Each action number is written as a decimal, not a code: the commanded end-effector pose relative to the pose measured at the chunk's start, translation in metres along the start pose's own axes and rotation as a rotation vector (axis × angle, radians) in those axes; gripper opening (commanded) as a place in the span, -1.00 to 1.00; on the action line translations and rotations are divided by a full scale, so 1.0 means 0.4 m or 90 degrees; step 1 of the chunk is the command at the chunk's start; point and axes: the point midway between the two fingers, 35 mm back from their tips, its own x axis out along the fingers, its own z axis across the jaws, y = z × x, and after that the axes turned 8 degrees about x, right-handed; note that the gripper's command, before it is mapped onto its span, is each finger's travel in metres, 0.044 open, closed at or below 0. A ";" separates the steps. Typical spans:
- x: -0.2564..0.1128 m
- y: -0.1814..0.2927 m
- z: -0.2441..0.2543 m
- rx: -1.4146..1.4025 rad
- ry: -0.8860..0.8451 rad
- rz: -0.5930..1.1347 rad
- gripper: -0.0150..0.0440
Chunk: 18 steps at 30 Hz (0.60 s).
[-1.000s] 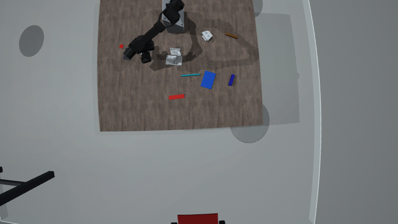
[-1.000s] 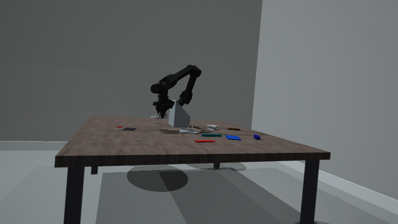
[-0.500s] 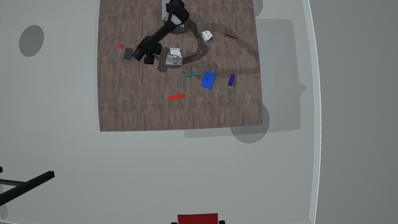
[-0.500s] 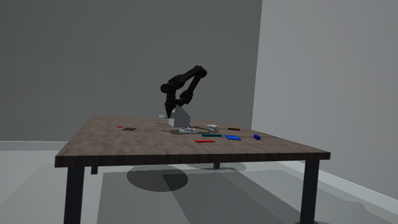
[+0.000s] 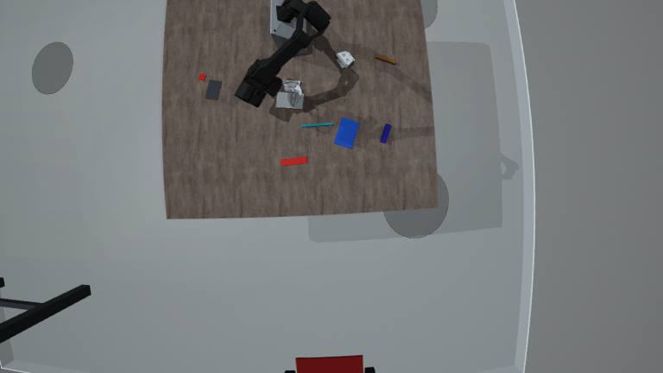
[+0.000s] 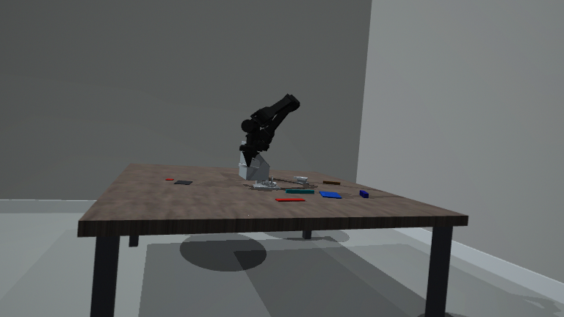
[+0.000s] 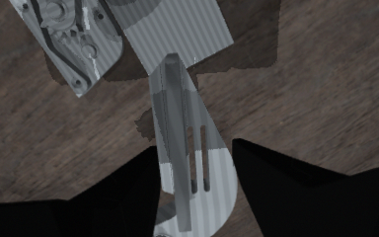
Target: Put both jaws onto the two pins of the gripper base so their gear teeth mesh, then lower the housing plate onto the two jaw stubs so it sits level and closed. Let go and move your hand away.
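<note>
My gripper (image 6: 248, 165) (image 7: 195, 151) is shut on a white jaw (image 7: 217, 173) and holds it above the table, left of the gripper base. In the overhead view the fingertips are hidden by the arm. The white gripper base (image 5: 286, 101) (image 6: 259, 187) (image 7: 207, 35) lies in front of the arm. A curved white part (image 5: 295, 91) rises on it. I cannot tell surely whether this is the other jaw, or how it sits. A small white piece with holes (image 5: 344, 59) (image 6: 300, 179), likely the housing plate, lies apart to the right. Gear teeth are not readable.
A teal bar (image 5: 318, 125) (image 6: 299, 191), blue plate (image 5: 347, 133), red bar (image 5: 293, 161) and dark blue block (image 5: 385, 133) lie toward the front and right. A brown bar (image 5: 385, 59) lies far right. A dark plate (image 5: 213, 90) and red cube (image 5: 201, 77) lie left.
</note>
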 end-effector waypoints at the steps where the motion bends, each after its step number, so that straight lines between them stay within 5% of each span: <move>1: -0.002 -0.030 0.025 0.073 0.002 -0.004 -0.04; 18: 0.002 -0.123 0.128 0.352 -0.005 -0.008 -0.04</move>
